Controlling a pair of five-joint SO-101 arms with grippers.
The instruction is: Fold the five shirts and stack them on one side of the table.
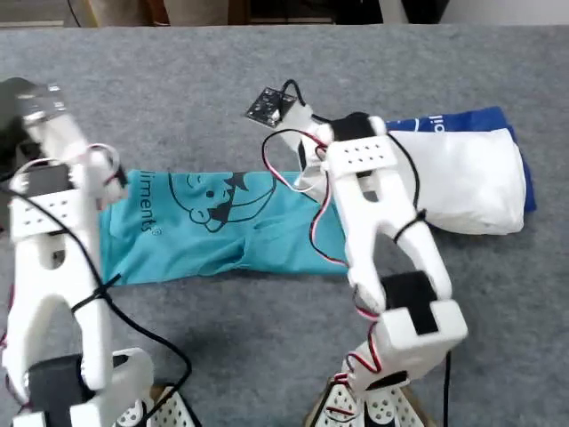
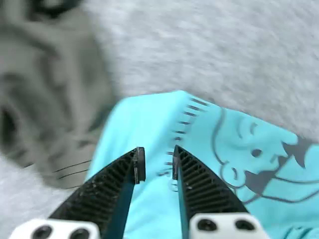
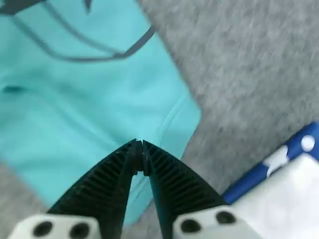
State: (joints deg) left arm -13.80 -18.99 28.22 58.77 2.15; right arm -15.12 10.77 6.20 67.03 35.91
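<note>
Showing L to R: left gripper [image 2: 154, 167], jaws slightly parted, hovering over L end of teal shirt [image 1: 222, 222] lying flat at centre; right gripper [image 3: 138, 157], jaws closed tip-to-tip, at its R edge; folded white shirt [image 1: 462, 178] resting on blue shirt [image 1: 484, 120], far R.

Even, diffuse light falls on the grey worktop [image 1: 480, 294] in the high view. Shadows under the white arms [image 1: 53, 267] are soft and lie close beneath them. The white shirt [image 1: 462, 178] is the brightest area, its folds nearly washed out. In the wrist views the black fingers [image 2: 114, 179] [image 3: 169, 174] stay dark and free of glare above the evenly lit teal shirt [image 2: 224, 164].
</note>
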